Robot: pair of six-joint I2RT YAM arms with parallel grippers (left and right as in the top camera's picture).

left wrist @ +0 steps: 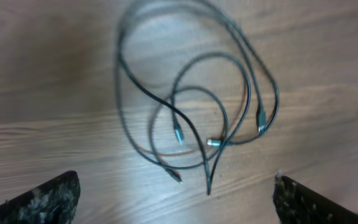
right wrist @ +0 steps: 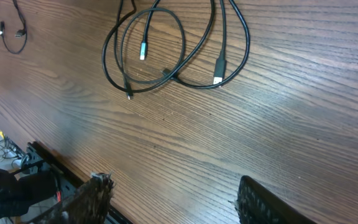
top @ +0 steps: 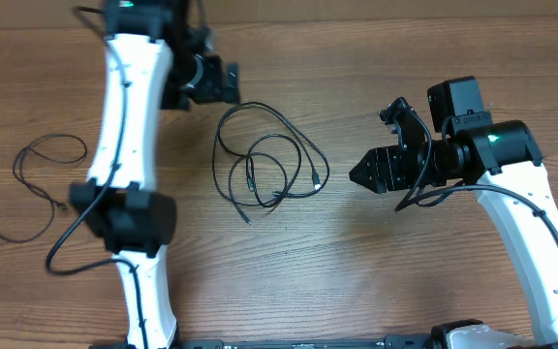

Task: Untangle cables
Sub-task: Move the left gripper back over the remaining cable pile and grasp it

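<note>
Cables (top: pixel 269 160) looped together on table (top: pixel 376 281); lone cable (top: pixel 42 179) well apart. Left gripper (left wrist: pixel 176 183) jaws spread, holding nothing; right gripper (right wrist: pixel 173 186) likewise.

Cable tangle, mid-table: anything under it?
Only bare wood of the table shows through the loops of the cable tangle. Where strands cross, the lower strand is covered, so which lies underneath is hard to tell.

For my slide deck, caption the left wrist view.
Open left gripper hovers above looped black cables on the wooden table.
</note>
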